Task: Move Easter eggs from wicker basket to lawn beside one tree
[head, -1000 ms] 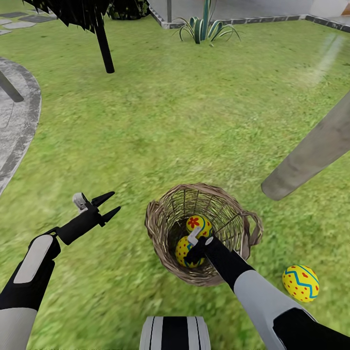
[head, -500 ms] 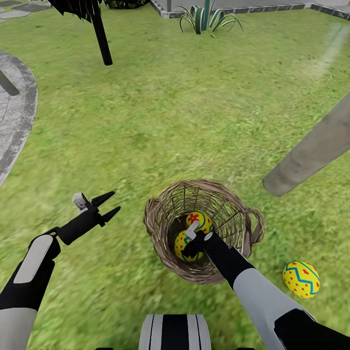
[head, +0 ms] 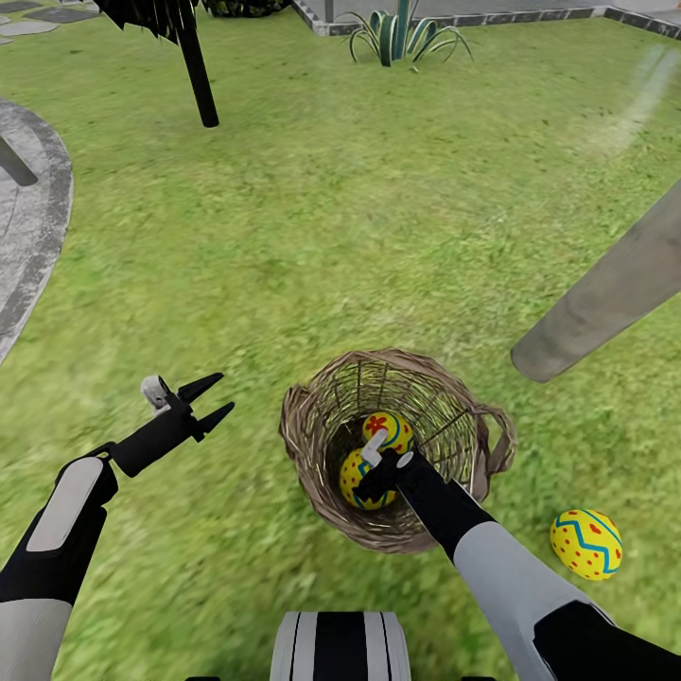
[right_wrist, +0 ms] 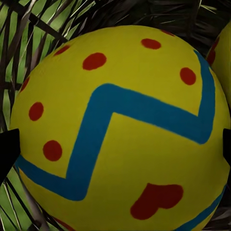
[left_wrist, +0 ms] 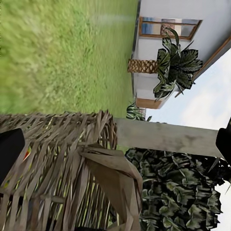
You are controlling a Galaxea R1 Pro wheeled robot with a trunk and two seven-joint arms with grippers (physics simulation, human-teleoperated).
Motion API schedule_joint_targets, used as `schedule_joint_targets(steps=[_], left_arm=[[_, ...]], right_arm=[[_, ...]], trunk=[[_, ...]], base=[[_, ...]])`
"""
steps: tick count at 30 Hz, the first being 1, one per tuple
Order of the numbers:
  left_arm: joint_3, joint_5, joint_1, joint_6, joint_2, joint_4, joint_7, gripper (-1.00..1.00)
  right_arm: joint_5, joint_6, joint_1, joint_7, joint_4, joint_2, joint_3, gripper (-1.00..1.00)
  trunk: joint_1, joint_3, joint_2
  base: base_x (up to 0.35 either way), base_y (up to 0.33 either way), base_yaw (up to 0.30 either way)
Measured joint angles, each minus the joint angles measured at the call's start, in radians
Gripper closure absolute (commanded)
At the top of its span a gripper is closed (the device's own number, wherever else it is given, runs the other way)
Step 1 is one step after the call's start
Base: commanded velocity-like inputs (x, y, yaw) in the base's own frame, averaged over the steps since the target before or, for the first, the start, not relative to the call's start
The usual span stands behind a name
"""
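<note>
- Right gripper (head: 378, 470) is down inside the wicker basket (head: 307, 445); its jaws straddle the nearer egg (right_wrist: 120, 130), though whether they are clenched I cannot tell.
- Close evenly on the egg's widest part, then lift straight up, clear of the second egg (head: 390, 427).
- Third egg (head: 586, 543) lies on the lawn (head: 378, 236) near the tree (head: 605, 293).
- Left gripper (head: 213, 399) hovers with jaws released.
- No writing is visible.

A: What surrounds the scene?
B: Curved grey paving (head: 38, 203) at one side, a thin black tree trunk (head: 198, 76), a spiky green striped plant (head: 402, 38).
A: Any buildings?
B: A white house wall (left_wrist: 168, 9) with a wood-framed window (left_wrist: 168, 29) and a palm (left_wrist: 175, 67).
</note>
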Motion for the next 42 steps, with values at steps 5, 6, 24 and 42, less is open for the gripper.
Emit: schedule_joint_targets(steps=[5, 6, 24, 42], left_arm=[[0.000, 0.000, 0.000, 0.000, 0.000, 0.001, 0.000, -1.00], [0.000, 0.000, 0.000, 0.000, 0.000, 0.002, 0.000, -1.00], [0.000, 0.001, 0.000, 0.002, 0.000, -0.005, 0.000, -1.00], [0.000, 0.000, 0.000, 0.001, -0.001, -0.001, 0.000, -1.00]], right_arm=[[0.000, 0.000, 0.000, 0.000, 0.000, 0.000, 0.000, 1.00], [0.000, 0.000, 0.000, 0.000, 0.000, 0.000, 0.000, 1.00], [0.009, -0.002, 0.000, -0.002, 0.075, -0.001, -0.003, 1.00], [0.009, -0.002, 0.001, -0.002, 0.074, 0.000, 0.000, 1.00]], trunk=[[0.000, 0.000, 0.000], [0.000, 0.000, 0.000], [-0.007, 0.058, 0.004], [-0.011, 0.101, 0.006]], base=[[0.000, 0.000, 0.000], [0.000, 0.000, 0.000], [0.000, 0.000, 0.000], [0.000, 0.000, 0.000]])
